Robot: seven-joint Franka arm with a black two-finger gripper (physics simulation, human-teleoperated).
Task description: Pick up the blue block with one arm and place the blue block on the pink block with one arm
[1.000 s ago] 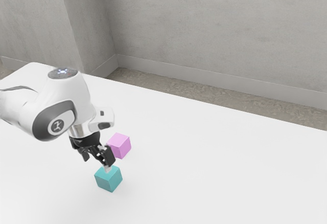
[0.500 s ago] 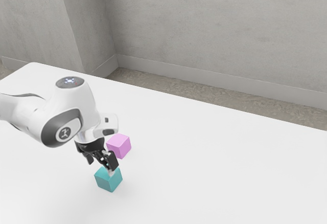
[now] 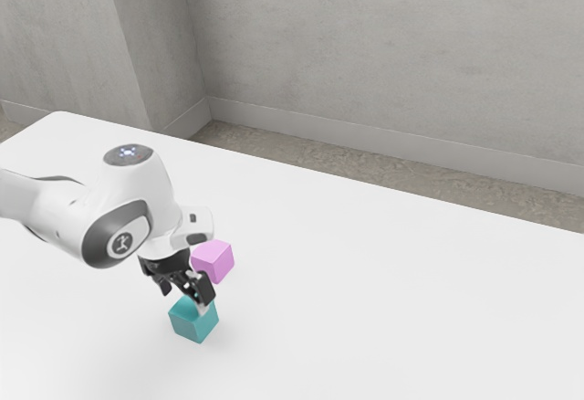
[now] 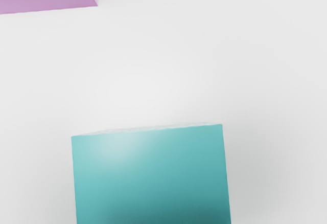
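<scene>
A white Franka arm (image 3: 109, 226) reaches down over a white table (image 3: 383, 272), its black gripper (image 3: 193, 292) right at the top of the blue block (image 3: 194, 322), which rests on the table and looks teal. The pink block (image 3: 213, 259) sits near it, farther from the camera; the wrist view shows bare table between the two. Whether the gripper is spread or clenched on the blue block cannot be told from this angle

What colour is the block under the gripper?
Teal; the block shows best in the wrist view.
</scene>
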